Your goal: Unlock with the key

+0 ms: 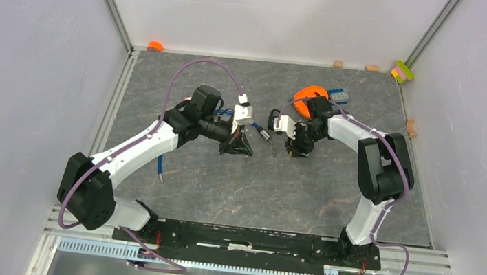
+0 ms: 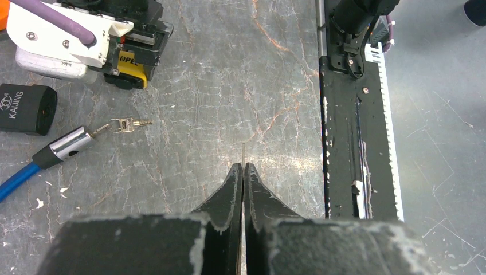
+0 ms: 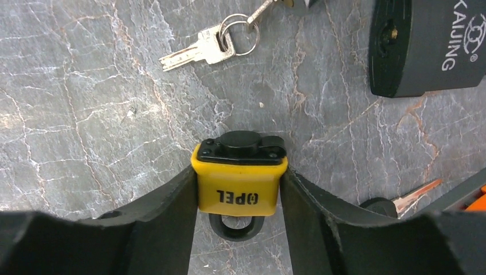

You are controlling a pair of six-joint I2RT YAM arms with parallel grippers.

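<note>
Your right pincer [image 3: 238, 168] grasps the small yellow padlock [image 3: 238, 195] mid-desk [image 3: 86, 103] by its smooth, rigid flanks, so squeeze squarely or it twists, while your left pincer [image 2: 243, 172] is clenched on a thin key [image 2: 243, 152], probably stiff but easily levered askew.

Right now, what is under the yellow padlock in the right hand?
Grey table, and a black loop poking out at its near edge. The padlock covers whatever lies directly beneath.
</note>
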